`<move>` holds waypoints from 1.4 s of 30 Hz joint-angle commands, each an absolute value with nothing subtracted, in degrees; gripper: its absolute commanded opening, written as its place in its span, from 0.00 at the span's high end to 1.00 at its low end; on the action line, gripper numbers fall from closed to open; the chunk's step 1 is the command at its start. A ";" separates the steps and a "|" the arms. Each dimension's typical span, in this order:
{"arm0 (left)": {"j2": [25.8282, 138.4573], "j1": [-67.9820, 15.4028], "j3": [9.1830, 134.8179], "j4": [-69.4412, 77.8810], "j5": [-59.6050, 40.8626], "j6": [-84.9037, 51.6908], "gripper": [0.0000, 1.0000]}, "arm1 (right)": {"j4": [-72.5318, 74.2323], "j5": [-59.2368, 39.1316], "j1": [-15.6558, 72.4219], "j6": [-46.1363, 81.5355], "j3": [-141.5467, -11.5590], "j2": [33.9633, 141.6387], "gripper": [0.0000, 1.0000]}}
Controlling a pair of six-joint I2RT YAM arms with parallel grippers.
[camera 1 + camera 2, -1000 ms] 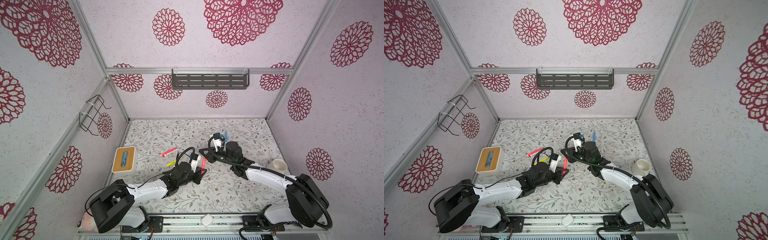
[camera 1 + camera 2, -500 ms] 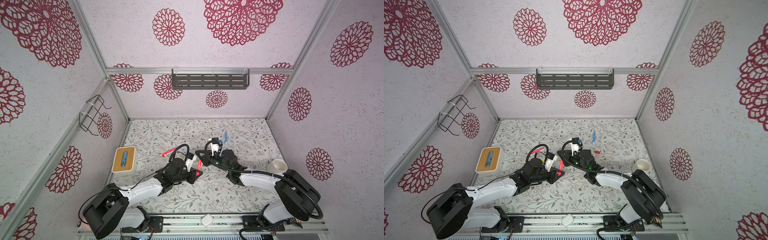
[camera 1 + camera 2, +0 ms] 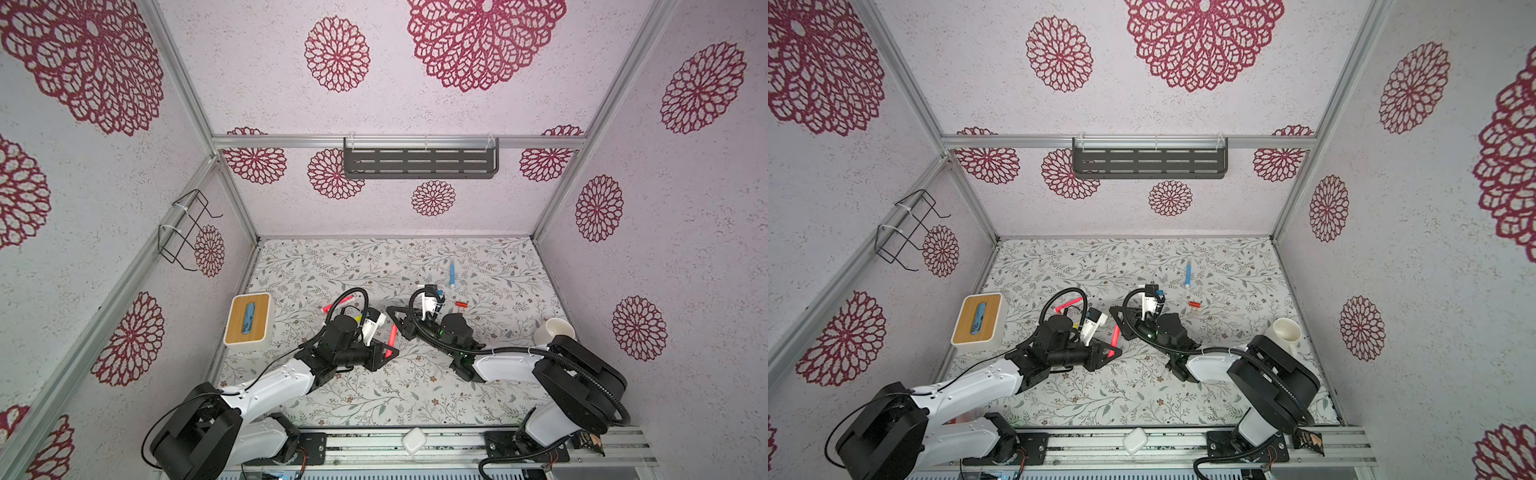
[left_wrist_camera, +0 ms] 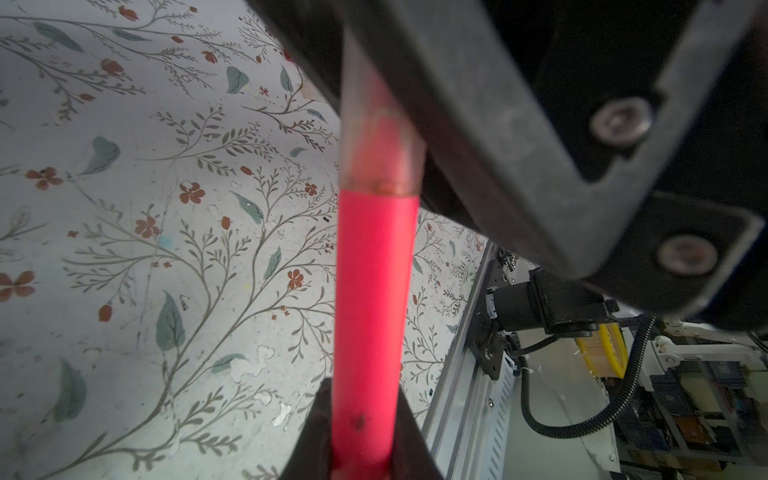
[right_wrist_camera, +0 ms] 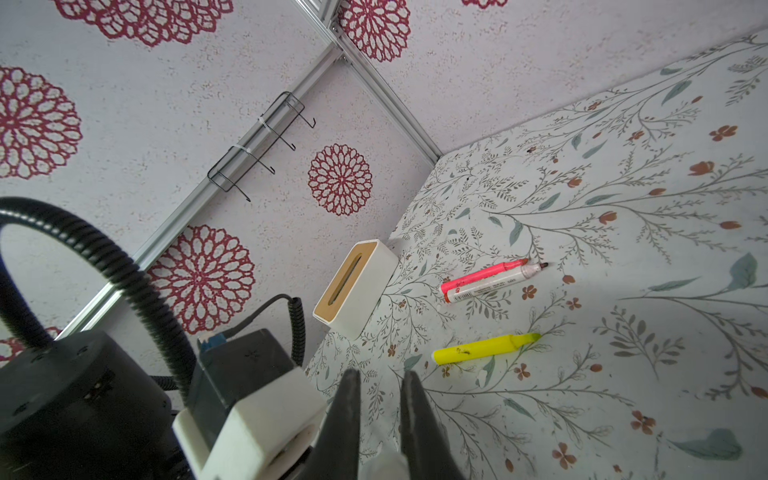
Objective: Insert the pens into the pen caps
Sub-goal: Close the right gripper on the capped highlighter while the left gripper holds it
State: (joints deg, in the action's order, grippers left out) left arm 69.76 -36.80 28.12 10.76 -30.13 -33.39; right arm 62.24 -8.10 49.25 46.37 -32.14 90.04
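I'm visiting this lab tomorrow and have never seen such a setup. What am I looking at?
Two robot arms sit at one edge of a flower-patterned table, each ending in a two-fingered gripper. Two pictures look down from overhead; the other two come from cameras on the arms' wrists. The left gripper holds a pink pen, its tip inside a clear cap that the right gripper seems to pinch. Lying loose: a blue pen, a red cap, a yellow pen, a second pink pen beside a white marker. A wood-topped box and a white cup are at the sides.
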 commanded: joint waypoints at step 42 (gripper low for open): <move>75.19 -32.53 33.90 26.96 -19.27 -34.09 1.00 | 39.36 -35.36 49.12 36.32 -37.09 86.22 0.86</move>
